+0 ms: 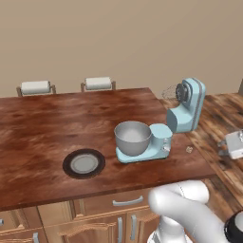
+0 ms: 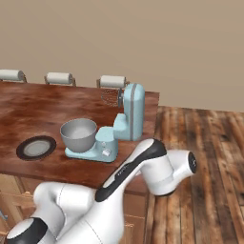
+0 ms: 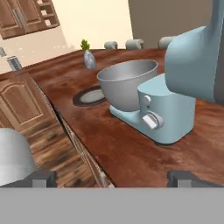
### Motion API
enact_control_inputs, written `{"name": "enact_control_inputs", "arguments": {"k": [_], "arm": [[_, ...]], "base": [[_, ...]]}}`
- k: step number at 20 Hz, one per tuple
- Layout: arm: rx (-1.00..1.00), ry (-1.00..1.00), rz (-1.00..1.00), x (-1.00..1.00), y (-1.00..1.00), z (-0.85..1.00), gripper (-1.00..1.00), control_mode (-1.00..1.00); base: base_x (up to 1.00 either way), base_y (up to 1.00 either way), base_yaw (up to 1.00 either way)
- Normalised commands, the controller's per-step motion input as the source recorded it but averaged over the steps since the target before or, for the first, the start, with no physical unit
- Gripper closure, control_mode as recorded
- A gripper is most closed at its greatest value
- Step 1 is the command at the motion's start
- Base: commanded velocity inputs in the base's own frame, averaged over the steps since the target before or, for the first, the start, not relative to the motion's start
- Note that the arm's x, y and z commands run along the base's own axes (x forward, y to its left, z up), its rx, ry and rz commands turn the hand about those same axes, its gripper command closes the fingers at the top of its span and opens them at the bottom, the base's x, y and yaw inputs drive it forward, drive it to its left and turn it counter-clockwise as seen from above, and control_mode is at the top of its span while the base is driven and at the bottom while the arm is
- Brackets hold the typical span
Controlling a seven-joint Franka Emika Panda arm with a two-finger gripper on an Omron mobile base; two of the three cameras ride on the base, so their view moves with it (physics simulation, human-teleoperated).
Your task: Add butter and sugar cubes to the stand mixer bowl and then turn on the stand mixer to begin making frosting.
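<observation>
Grey metal stand mixer bowl (image 1: 133,137) sits on the light blue stand mixer (image 1: 178,121), whose head is tilted up. At its 8 o'clock lies a dark plate (image 1: 84,163) on the wooden table (image 1: 42,128). The claw (image 3: 113,177) has its fingers apart, holding nothing.

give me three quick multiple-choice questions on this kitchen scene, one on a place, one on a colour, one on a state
1. Where does the plate lie?
A. inside the bowl
B. on the counter, beside the mixer's base
C. on the floor

2. What colour is the mixer?
A. red
B. black
C. light blue

3. How is the mixer's head set?
A. tilted back, whisk clear of the bowl
B. lowered, whisk inside the bowl
C. taken off

Answers:
1 B, both base views show the plate flat on the wooden counter next to the bowl.
2 C, base and head are pale blue.
3 A, the whisk hangs high behind the bowl.
</observation>
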Motion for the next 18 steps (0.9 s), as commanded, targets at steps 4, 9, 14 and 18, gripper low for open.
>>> {"name": "enact_control_inputs", "arguments": {"k": [4,9,14,18], "arm": [[0.18,0.0,0.0,0.56,-0.13,-0.34,-1.0,-1.0],[0.12,-0.06,0.0,0.25,-0.01,-0.3,-1.0,-1.0],[0.0,-0.17,-0.01,0.0,0.0,-0.18,-1.0,-1.0],[-0.12,-0.16,-0.06,0.08,0.0,-0.01,-1.0,-1.0]], "base": [[0.0,0.0,0.0],[0.0,0.0,0.0],[0.0,0.0,0.0],[0.0,0.0,0.0]]}}
